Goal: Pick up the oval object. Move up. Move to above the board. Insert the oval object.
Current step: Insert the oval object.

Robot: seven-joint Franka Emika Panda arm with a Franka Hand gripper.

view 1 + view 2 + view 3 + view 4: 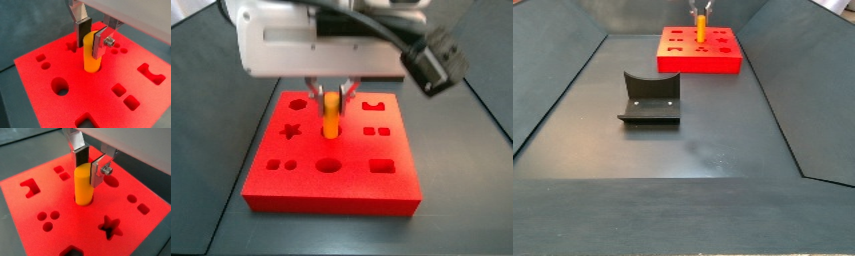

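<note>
The hand [92,36] sits over the middle of the board [40,80], its 2 silver fingers [81,154] clamped on the upper part of the oval object [91,62]. The peg stands upright, with its lower end at or in a hole near the board's centre; both wrist views show its base meeting the red surface, though how deep it sits cannot be told. In a wrist view the oval object [83,188] reads smooth orange-yellow, and a screw shows on the near finger plate. Around it the board carries other cut-outs: a star [109,226], a cluster of 3 small round holes [47,220], 2 small squares [125,96], a large oval hole [61,86] and a notched shape [152,73]. None of them crowds the peg, and nothing lies between hand and board. In a side view the white arm housing [318,40] with black cabling hangs over the board [338,190]; the peg [330,115] shows beneath it. In a side view the board [700,62] rests at the far end of the dark table [687,150], with the fixture [649,98] standing well apart from it, nearer the camera. No writing or labels are readable.
</note>
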